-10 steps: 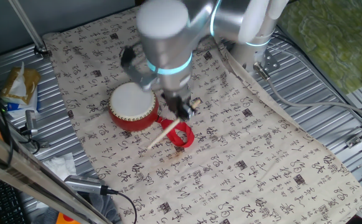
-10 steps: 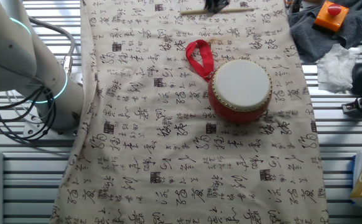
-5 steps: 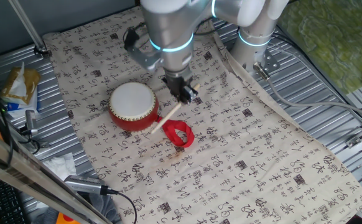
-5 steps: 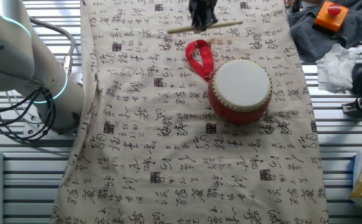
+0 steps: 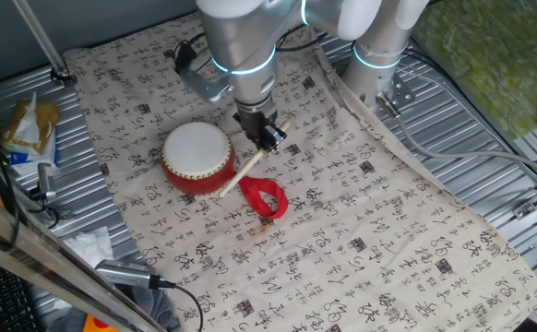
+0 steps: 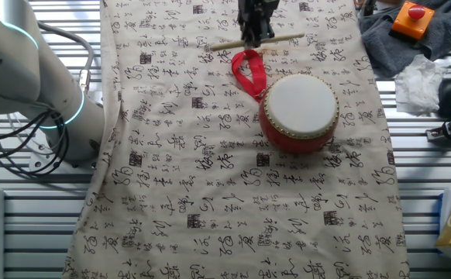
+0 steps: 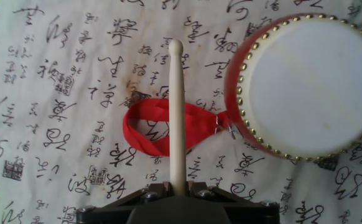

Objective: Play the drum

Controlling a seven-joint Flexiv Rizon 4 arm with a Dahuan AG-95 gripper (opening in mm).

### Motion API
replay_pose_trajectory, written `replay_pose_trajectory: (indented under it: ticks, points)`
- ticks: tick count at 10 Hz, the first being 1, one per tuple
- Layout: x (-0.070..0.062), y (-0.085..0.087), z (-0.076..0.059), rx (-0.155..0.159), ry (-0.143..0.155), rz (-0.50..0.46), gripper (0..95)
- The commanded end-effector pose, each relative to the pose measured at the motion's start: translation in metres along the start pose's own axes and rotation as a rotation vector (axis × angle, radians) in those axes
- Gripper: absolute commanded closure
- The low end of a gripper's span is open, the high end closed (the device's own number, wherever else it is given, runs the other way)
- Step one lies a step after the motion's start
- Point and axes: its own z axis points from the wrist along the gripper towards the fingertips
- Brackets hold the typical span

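So the gripper (image 5: 265, 138) has slid over toward the drum (image 5: 196, 157) since a second ago, carrying the stick (image 7: 176, 118) with it, jaws clamped partway along it. The drum hasn't budged; it sits on the printed cloth (image 6: 233, 209) with its red ribbon loop (image 7: 162, 127) under the stick. From the hand view the tip is still beside the skin, not over it, so I'd guess it needs more swing before a hit.
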Motion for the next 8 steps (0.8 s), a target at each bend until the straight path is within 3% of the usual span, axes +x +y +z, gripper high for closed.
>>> replay_pose_trajectory:
  ticks: [1,3,5,8]
  points:
    - [0.004,0.0007,-0.0009,-0.001,-0.002,0.001,95.0]
    - [0.0038,0.0007,-0.0007,0.002,-0.008,-0.005,95.0]
    - [0.0038,0.0007,-0.0007,0.01,-0.045,0.025,95.0]
    - [0.0038,0.0007,-0.0007,0.013,-0.054,0.124,95.0]
